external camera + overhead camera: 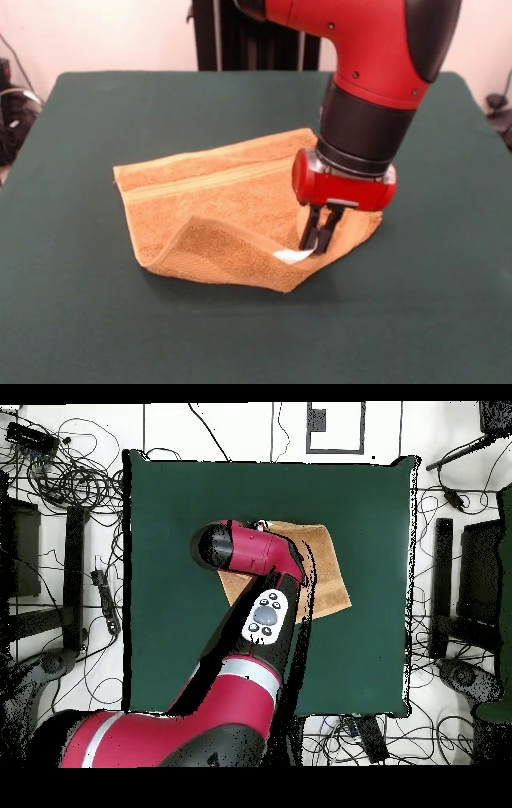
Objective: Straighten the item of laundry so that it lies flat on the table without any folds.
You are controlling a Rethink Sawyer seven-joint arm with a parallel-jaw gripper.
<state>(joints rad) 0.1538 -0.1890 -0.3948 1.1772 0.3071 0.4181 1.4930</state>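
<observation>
a small orange-tan terry towel (216,216) of soft, looped, matt cloth is seen, rough in pile, with a flatter woven band (204,182) running across it. a small white tag (293,255) of smooth fabric, faintly shiny, is shown at its folded edge. the large surface (416,312) is covered in dark green felt-like cloth, matt and even. the red arm casing (352,40) is moulded in glossy hard plastic, with highlights on its curves; its black collar (364,128) is seen as a duller, satin plastic. the black gripper (319,240) appears matt, its jaws drawn together on the towel.
</observation>
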